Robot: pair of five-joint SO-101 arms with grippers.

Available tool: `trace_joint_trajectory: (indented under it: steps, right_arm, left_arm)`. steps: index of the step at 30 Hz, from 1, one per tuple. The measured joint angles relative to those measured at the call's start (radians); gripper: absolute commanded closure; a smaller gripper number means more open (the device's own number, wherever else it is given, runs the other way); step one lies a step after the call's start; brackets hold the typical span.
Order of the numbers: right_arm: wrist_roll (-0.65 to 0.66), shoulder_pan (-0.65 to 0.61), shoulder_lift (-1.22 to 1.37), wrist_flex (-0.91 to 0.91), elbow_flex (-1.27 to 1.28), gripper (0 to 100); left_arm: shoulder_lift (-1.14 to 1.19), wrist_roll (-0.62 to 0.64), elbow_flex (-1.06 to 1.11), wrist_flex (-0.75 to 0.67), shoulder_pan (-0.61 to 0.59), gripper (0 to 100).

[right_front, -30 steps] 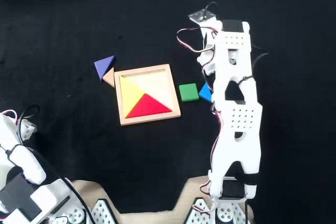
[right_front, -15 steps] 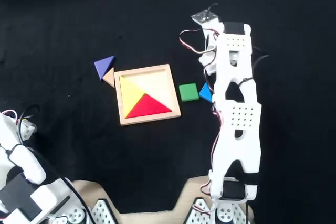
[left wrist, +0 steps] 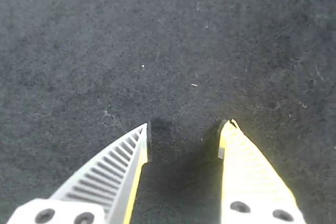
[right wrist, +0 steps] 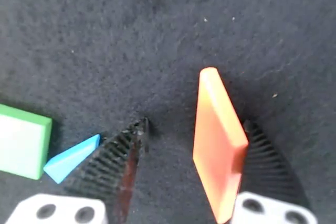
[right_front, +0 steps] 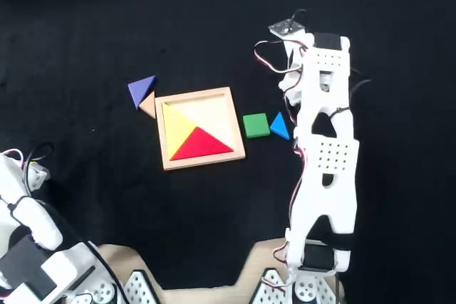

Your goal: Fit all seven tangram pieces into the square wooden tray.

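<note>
The square wooden tray [right_front: 239, 149] lies mid-table and holds a yellow triangle [right_front: 178, 126] and a red triangle [right_front: 203, 144]. A purple triangle [right_front: 141, 89] and a tan triangle [right_front: 148, 106] lie at its far left corner. A green square [right_front: 256, 125] [right wrist: 21, 140] and a small blue triangle [right_front: 279, 126] [right wrist: 71, 158] lie to its right. My right arm [right_front: 324, 140] stretches over the cloth beside them. My right gripper [right wrist: 194, 125] is open, and an orange piece [right wrist: 218, 140] stands on edge against one finger, with a wide gap to the other. My left gripper [left wrist: 187, 126] is open over bare cloth.
The left arm [right_front: 28, 240] is folded at the near left corner, far from the pieces. Black cloth covers the table; its near edge shows wood [right_front: 192, 286] between the arm bases. Open cloth lies in front of and behind the tray.
My right arm has shifted slightly to the right, uncovering more of the blue triangle. The left arm and the pieces by the tray have not moved.
</note>
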Motion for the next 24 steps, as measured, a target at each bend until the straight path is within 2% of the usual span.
trace_joint_trajectory:
  steps: [6,13,19,24]
  right_arm:
    - [0.0,0.0,0.0,0.008,-0.012,74.1]
    - [0.0,0.011,0.0,0.009,-0.014,99.1]
    - [0.0,0.011,0.0,0.04,-0.014,98.8]
    - [0.0,0.009,0.003,0.112,-0.124,98.8]
  left_arm:
    - [0.0,0.0,0.0,0.0,0.0,77]
    - [0.0,0.0,0.0,0.0,0.0,77]
    - [0.0,0.0,0.0,0.0,0.0,77]
    - [0.0,0.0,0.0,0.0,0.0,77]
